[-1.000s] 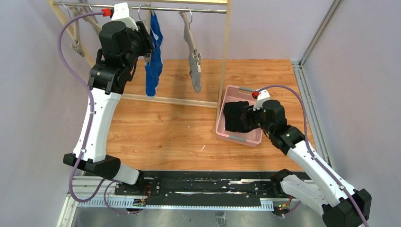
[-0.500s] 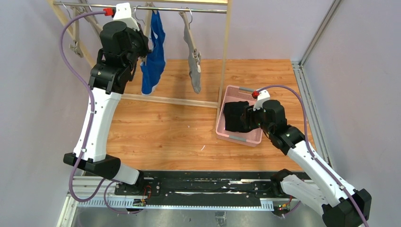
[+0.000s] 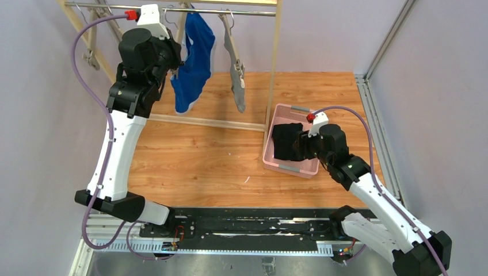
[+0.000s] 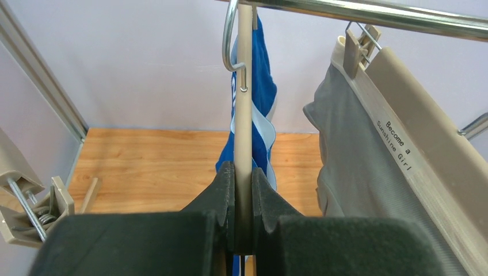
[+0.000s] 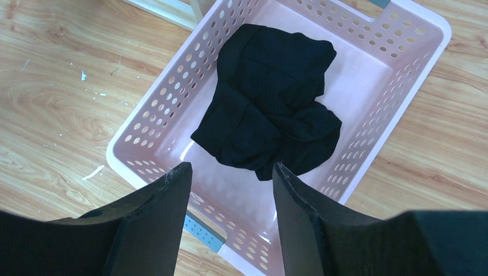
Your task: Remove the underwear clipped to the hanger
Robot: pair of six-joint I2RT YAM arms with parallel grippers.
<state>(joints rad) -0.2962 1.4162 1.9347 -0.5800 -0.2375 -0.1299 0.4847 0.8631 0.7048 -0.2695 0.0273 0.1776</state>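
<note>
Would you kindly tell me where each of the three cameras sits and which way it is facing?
Top: fixed above and behind the arms, looking down on table, rail and basket; both arms show.
Left wrist: faces the back wall past the left hand, shut on the blue briefs' hanger.
Right wrist: looks down past the open right hand into the basket holding black briefs.
Shared: top and left wrist both show the blue briefs and grey briefs.

Grey briefs [image 4: 351, 172] hang near blue briefs [image 4: 263, 98] (rail [image 4: 374, 14] overhead).

Blue briefs [image 3: 193, 63] w/ white trim; grey briefs [image 3: 235, 69]; black briefs [image 5: 270, 103]; pink basket [image 5: 398, 86].
</note>
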